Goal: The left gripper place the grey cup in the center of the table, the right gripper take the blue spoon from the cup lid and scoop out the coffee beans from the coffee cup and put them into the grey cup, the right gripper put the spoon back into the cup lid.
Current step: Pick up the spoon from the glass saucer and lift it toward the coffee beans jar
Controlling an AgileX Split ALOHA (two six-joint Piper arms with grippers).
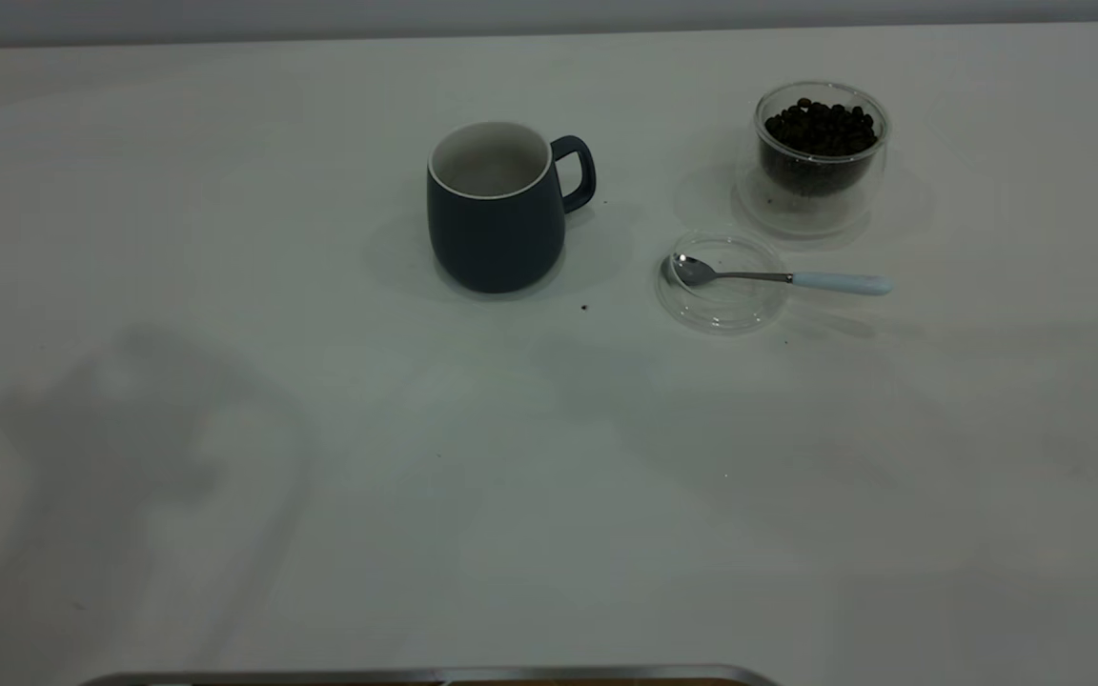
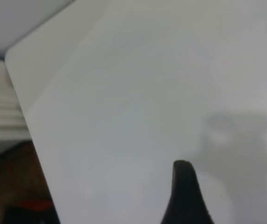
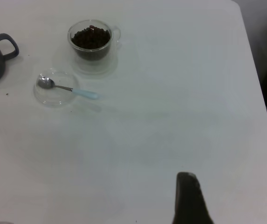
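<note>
Exterior view, nearest to farthest, with places given from the mug. The near part of the table (image 1: 339, 534) carries only shadows, and neither arm appears in this view. Beyond it, to the right of the mug and slightly nearer than it, lies the lid (image 1: 722, 307), flat on the table. The spoon (image 1: 778, 277) rests across the lid, its metal bowl inside and its pale blue handle reaching over the rim away from the mug. The mug (image 1: 497, 210) stands upright near the table's middle, handle turned toward the lid side, interior white. Farthest, right of the mug and just behind the lid, stands the glass cup (image 1: 821, 157), holding a heap of beans (image 1: 821, 129).

Wrist views: the left gripper (image 2: 185, 196) shows one dark fingertip over bare table; the right gripper (image 3: 189, 198) shows one fingertip, well apart from lid, spoon and cup. Finger spacing of either gripper cannot be told.
</note>
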